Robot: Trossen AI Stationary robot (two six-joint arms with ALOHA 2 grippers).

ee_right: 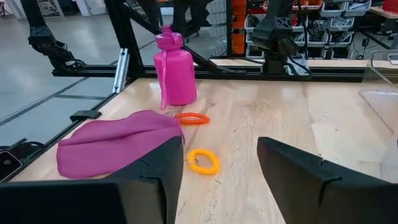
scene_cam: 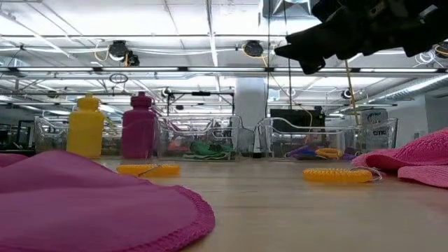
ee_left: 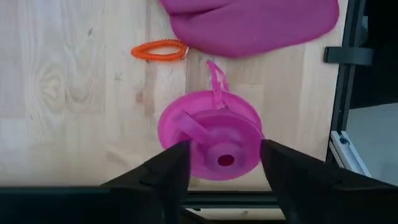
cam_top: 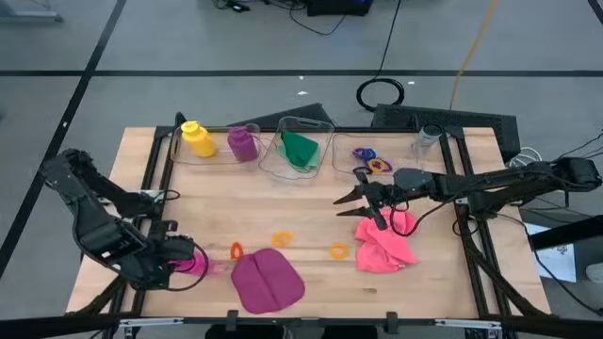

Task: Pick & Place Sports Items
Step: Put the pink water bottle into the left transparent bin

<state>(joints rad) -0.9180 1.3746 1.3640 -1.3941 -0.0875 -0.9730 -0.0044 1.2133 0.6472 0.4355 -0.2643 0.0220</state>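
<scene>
High view shows the sort partly done: a yellow bottle (cam_top: 196, 137) and purple bottle (cam_top: 243, 143) sit in the bin at eleven o'clock, a green cloth (cam_top: 301, 150) in the twelve o'clock bin, rings (cam_top: 371, 159) in the one o'clock bin. On the worktop (cam_top: 311, 212) remain the magenta bottle (cam_top: 191, 261) at eight o'clock, flanked by the left tool (cam_top: 185, 260), whose fingers straddle its cap, contact unclear; the magenta cloth (cam_top: 267, 282), pink cloth (cam_top: 384, 246) and orange rings (cam_top: 339, 250). The right tool (cam_top: 347, 200) hangs partly open, empty, above the pink cloth.
</scene>
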